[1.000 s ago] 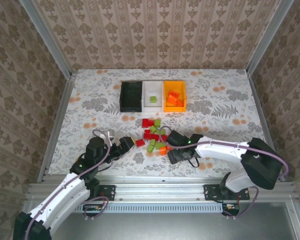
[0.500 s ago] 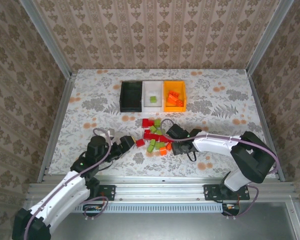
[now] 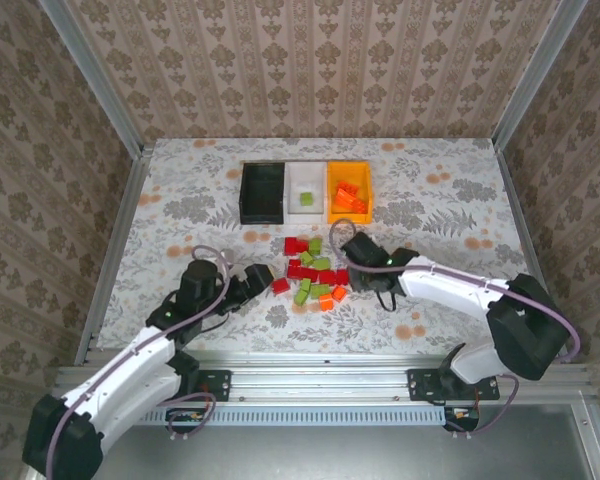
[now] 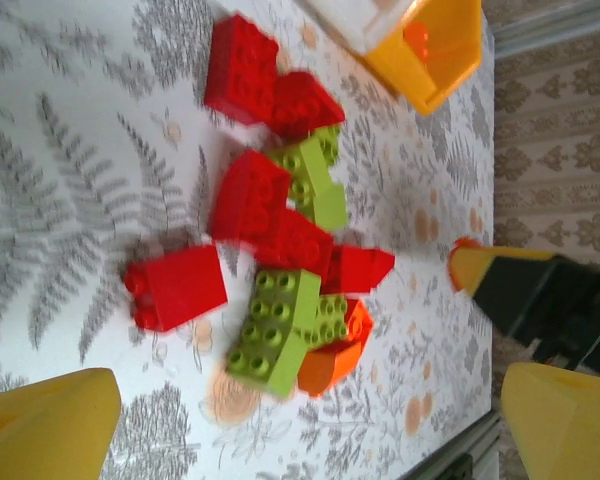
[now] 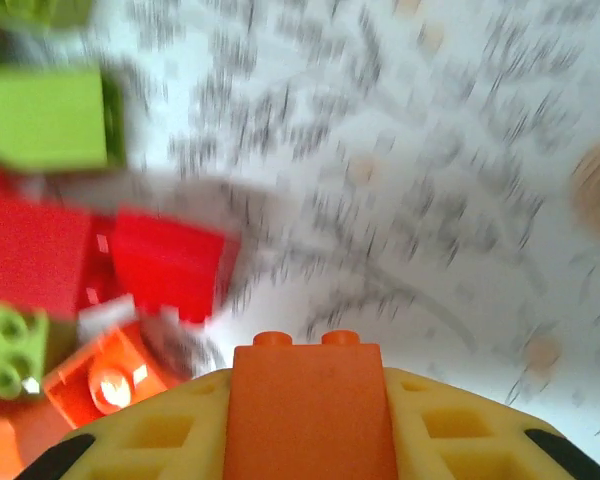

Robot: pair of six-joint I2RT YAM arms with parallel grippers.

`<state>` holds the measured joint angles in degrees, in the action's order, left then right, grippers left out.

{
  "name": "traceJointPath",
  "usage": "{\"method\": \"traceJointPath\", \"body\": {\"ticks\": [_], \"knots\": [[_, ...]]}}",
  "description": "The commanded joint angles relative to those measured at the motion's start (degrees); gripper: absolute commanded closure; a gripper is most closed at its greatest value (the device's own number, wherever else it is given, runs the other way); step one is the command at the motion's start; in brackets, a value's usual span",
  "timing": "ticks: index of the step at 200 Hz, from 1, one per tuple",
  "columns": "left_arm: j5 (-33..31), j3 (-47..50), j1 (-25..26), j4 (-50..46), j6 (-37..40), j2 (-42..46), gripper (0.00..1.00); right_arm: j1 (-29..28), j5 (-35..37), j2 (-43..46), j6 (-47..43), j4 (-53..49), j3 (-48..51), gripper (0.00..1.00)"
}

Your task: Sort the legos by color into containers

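At the right edge of the brick pile [image 3: 313, 272], the right claw [image 3: 352, 250] is pinched on an orange brick [image 5: 310, 410]. Best to lift it straight up, clear of its neighbours, then carry it to the far orange-yellow bin [image 3: 349, 219] and release it low inside. Meanwhile the left claw [image 3: 263, 281] gapes wide and empty beside a red brick [image 3: 280, 286].

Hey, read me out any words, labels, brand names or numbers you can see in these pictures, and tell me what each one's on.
None can be read.
Legos: studs carry no mark that can be made out.
Orange brick in the right pincer: bare face, picture blurred.
Containers: no labels.
Tablecloth and wallpaper: patterns only.
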<state>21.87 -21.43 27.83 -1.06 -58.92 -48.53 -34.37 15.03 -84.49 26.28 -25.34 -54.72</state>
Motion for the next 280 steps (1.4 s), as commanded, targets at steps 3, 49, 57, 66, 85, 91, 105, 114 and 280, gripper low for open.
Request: {"method": "traceJointPath", "body": {"ticks": [3,49,57,66,85,91,105,114,280], "knots": [[10.32,-5.6,-8.64,7.09,3.79,-8.81,0.0,5.11,-0.21,-8.6,-5.11,2.74,-9.7,0.68],[24.26,-8.81,-19.04,8.63,4.54,-18.84,0.0,10.24,-2.12,-29.04,-9.12,-2.16,-33.17,0.68],[23.79,-8.88,-18.92,6.08,5.91,-17.95,0.0,10.67,-2.37,-31.44,-9.44,-3.03,-36.26,0.67],[22.85,-8.81,-18.87,2.91,7.75,-16.32,0.0,10.98,-2.12,-33.96,-9.99,-4.25,-39.37,0.66],[20.61,-8.5,-18.96,-3.09,10.89,-12.4,0.0,11.4,-2.85,-36.87,-10.78,-5.02,-43.5,0.63],[20.12,-8.37,-18.95,-4.29,11.38,-10.98,0.0,11.44,-3.1,-37.3,-11.06,-5.04,-44.36,0.6],[19.42,-7.95,-18.98,-6.05,11.74,-8.41,0.0,11.64,-3.72,-37.7,-11.35,-5.07,-45.34,0.54],[19.18,-7.69,-18.97,-6.32,11.57,-7.21,0.0,11.69,-3.66,-37.61,-11.44,-5.07,-45.79,0.5],[-1.1,3.83,3.19,-14.45,6.45,9.14,0.12,-21.05,2.76,-7.05,13.0,-0.58,-6.19,0.6]]}}
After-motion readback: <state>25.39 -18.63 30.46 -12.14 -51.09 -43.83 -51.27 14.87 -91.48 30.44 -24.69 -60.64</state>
